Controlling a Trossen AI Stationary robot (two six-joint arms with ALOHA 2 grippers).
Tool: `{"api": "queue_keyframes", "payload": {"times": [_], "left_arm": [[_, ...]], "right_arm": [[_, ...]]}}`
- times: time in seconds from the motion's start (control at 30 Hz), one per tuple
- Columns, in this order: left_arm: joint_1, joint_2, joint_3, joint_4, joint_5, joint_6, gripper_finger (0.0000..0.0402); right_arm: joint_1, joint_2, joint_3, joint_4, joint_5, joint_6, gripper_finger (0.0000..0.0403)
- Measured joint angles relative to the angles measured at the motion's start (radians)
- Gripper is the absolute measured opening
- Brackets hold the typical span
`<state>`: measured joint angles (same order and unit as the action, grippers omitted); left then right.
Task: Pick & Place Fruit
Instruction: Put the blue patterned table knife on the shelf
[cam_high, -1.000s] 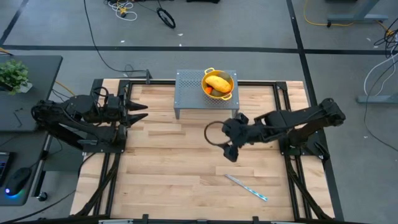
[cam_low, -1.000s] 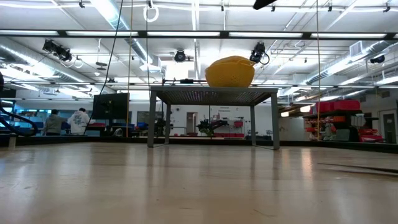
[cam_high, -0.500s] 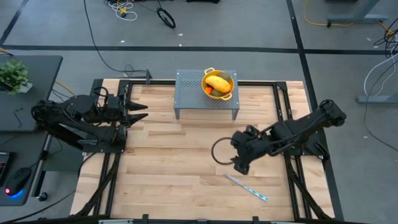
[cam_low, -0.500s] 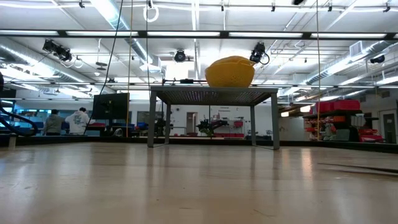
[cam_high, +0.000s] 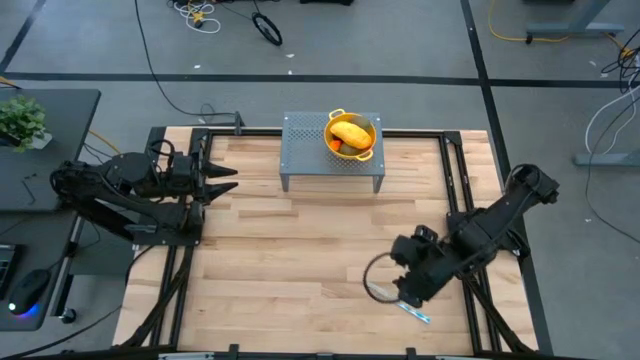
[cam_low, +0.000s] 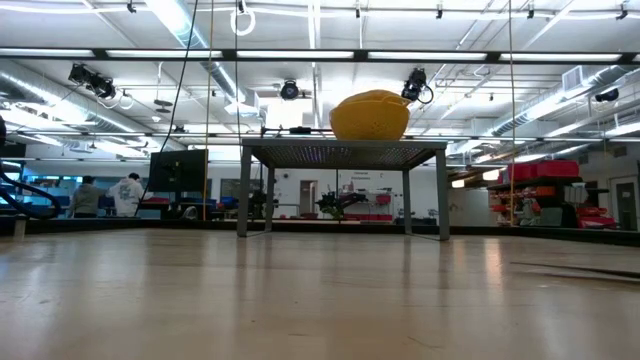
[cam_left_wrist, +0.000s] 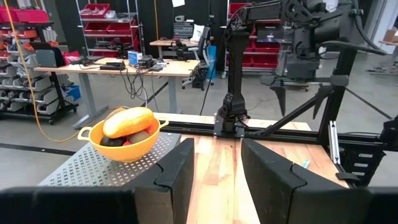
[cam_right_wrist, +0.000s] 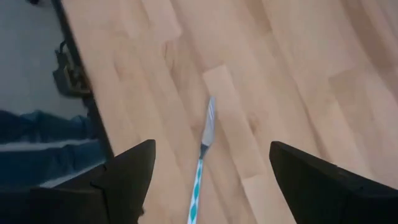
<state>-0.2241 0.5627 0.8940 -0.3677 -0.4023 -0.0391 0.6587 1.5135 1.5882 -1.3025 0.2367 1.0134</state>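
The fruit lies in a yellow colander (cam_high: 352, 135): a yellow-orange oblong (cam_left_wrist: 127, 121) on top, a dark ball (cam_left_wrist: 112, 140) and an orange-red piece (cam_high: 337, 146) beneath it. The colander stands on a grey perforated stand (cam_high: 305, 150) at the table's far side. My left gripper (cam_high: 232, 179) hangs at the left side, level, open, pointing toward the stand, with nothing between its fingers (cam_left_wrist: 177, 171). My right gripper (cam_high: 403, 293) is at the near right, slanting down, open, above a slim silver-and-blue knife (cam_right_wrist: 203, 158).
The knife (cam_high: 418, 314) lies flat on the wooden table near its front right, partly under my right gripper. In the low view the stand (cam_low: 340, 152) carries the colander (cam_low: 370, 115) well above the tabletop. Black frame rails (cam_high: 462, 170) run along the table's sides.
My right gripper has swung from the table's middle toward the near right, coming over the knife, and has tipped further downward and rolled. It has stayed open. The fruit and colander have not moved.
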Motion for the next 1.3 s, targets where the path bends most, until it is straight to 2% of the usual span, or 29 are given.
{"api": "queue_keyframes", "payload": {"times": [0.17,0.4,0.67,1.0,1.3], "left_arm": [[0.000,0.000,0.000,0.000,0.000,0.002,0.0141],[0.000,0.000,0.000,0.000,0.000,0.044,0.0141],[0.000,0.000,0.000,0.000,0.000,0.045,0.0141],[0.000,0.000,0.000,0.000,0.000,0.046,0.0141],[0.000,0.000,0.000,0.000,0.000,0.043,0.0141]], "right_arm": [[0.075,-0.001,-0.077,0.031,-0.059,0.018,0.0325],[0.153,0.000,-0.279,0.246,-0.214,0.044,0.0325],[0.175,0.000,-0.483,0.431,-0.320,0.173,0.0325],[0.179,0.002,-0.611,0.602,-0.325,0.246,0.0325],[0.219,0.069,-0.619,0.633,-0.325,0.272,0.0325]]}}
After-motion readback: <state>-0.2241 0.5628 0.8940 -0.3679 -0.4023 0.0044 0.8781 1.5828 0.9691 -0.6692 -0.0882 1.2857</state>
